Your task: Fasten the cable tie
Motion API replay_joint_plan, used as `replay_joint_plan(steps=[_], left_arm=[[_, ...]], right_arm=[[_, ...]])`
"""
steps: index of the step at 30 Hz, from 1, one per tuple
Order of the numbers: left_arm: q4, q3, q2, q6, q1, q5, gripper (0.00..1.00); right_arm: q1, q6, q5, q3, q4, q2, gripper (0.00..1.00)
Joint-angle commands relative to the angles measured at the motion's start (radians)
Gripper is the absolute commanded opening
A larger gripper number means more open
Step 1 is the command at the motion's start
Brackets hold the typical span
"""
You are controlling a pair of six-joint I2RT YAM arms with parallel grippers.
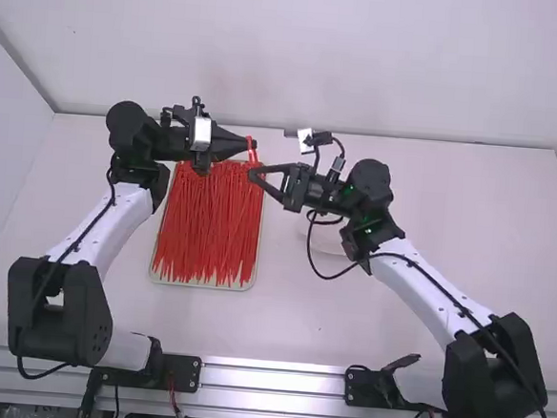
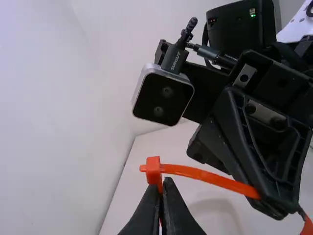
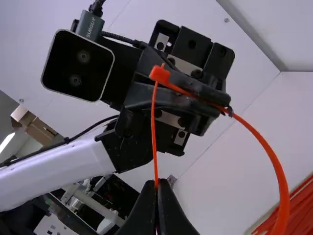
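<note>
Aloft over the far end of the spare ties [image 1: 211, 223], the cable tie [image 2: 205, 177] is clamped below its head by the left gripper [image 2: 159, 182] and on its strap by the right gripper [image 3: 156, 186]. Light, springy and probably slippery, it is best held near the tip.

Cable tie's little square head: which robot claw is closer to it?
Left. The left gripper pinches the cable tie right under its head; the right gripper grips it farther along, with bare tie between it and the head.

The right jaws pinch the red cable tie [image 3: 154, 132], whose head end the left jaws clamp.
</note>
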Motion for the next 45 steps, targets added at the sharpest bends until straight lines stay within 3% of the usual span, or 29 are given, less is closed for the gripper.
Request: replay_joint_plan(steps=[1,9,19,22,31,45], left_arm=[[0.006,0.014,-0.002,0.021,-0.003,0.031,0.02],[-0.075,0.014,-0.002,0.211,-0.003,0.087,0.02],[-0.087,0.014,-0.002,0.209,-0.003,0.082,0.02],[-0.095,0.014,-0.002,0.209,-0.003,0.081,0.02],[-0.109,0.014,-0.002,0.209,-0.003,0.082,0.02],[-0.109,0.014,-0.002,0.213,-0.038,0.082,0.02]], right_arm=[[-0.003,0.019,0.036,0.026,0.011,0.007,0.0],[-0.005,0.026,0.047,0.026,0.015,0.007,0.0],[-0.005,0.028,0.028,0.026,0.003,0.007,0.0],[-0.005,0.139,-0.012,0.025,-0.009,0.007,0.0],[-0.005,0.162,-0.01,0.025,-0.074,0.007,0.0],[-0.006,0.364,0.056,0.026,0.019,0.007,0.0]])
